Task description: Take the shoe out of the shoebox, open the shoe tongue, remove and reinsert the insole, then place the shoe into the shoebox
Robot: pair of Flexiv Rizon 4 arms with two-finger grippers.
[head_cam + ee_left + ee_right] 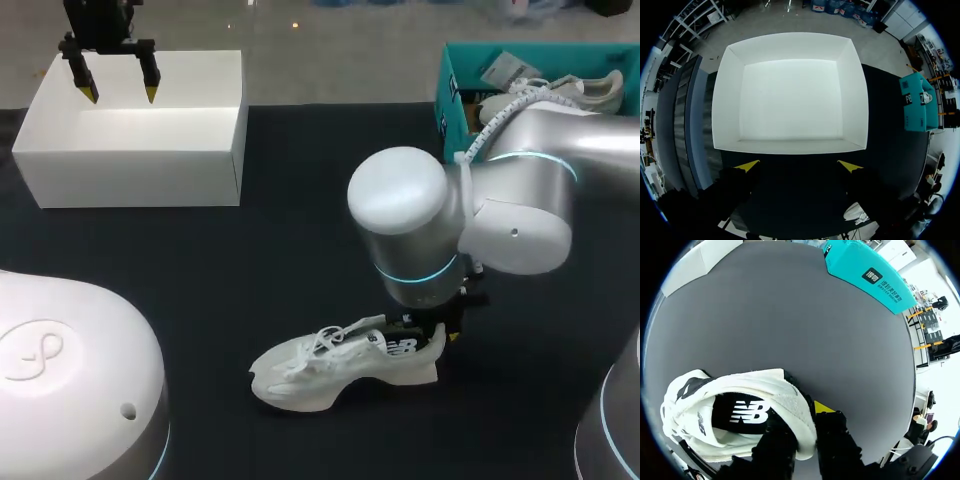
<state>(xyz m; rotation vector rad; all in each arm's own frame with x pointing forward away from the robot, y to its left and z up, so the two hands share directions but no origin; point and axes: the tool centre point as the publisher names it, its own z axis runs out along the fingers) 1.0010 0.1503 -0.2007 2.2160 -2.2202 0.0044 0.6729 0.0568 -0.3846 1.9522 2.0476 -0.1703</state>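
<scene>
A white sneaker (340,365) with a black side panel lies on the dark table, toe pointing left. My right gripper (447,334) is at its heel, shut on the heel collar. In the right wrist view the heel (795,410) sits pinched between the fingers of that gripper (807,412), one yellow tip (823,406) showing outside the heel. The white shoebox (135,125) stands open and empty at the far left. My left gripper (119,94) hangs open above its near part; in the left wrist view that gripper (799,166) has both yellow tips spread wide over the box (790,95).
A teal box (470,85) holding another white shoe (560,95) stands at the far right edge of the table. My right arm's big elbow joint (410,225) looms over the table's middle. Dark tabletop (250,270) lies between the white box and the sneaker.
</scene>
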